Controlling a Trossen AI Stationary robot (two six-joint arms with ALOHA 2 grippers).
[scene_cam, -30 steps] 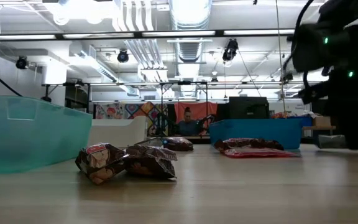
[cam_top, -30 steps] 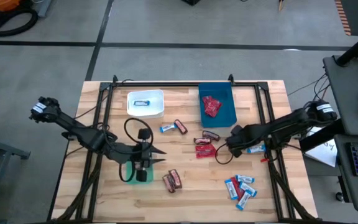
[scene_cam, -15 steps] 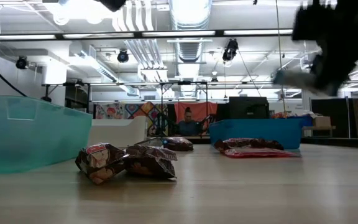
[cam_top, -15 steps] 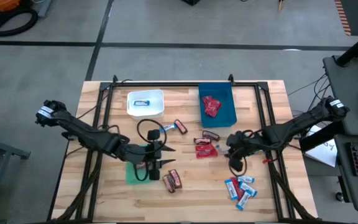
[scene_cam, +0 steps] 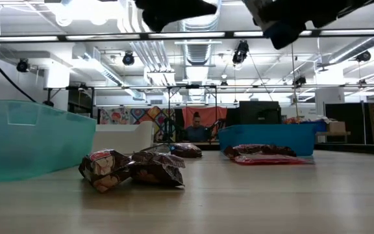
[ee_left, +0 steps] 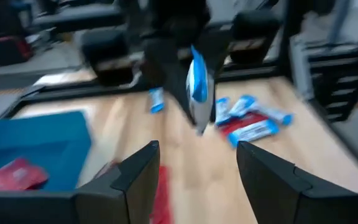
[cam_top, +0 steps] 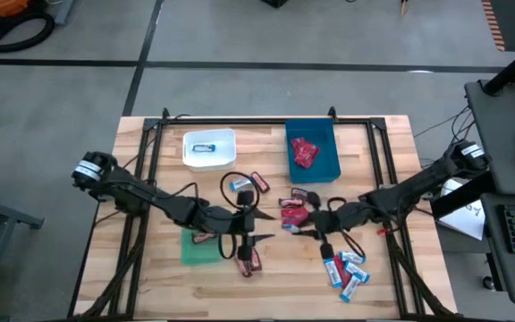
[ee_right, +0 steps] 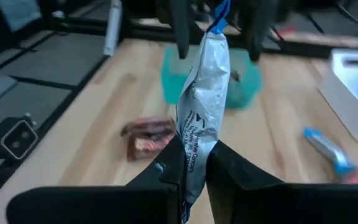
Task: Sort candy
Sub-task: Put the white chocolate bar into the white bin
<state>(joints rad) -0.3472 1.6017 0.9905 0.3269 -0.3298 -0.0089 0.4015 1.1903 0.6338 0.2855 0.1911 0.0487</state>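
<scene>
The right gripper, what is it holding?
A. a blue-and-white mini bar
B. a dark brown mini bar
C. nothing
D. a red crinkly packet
A: in the right wrist view the right gripper pinches a blue-and-white mini bar that stands up between its fingers, silver back facing the camera, blue at its top end.

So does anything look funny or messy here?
Mostly just unsorted candy. The oddest bit: the right end effector pinches a blue-and-white bar upright in mid-air facing the open left end effector, while two dark brown bars lie outside the green bin.
</scene>
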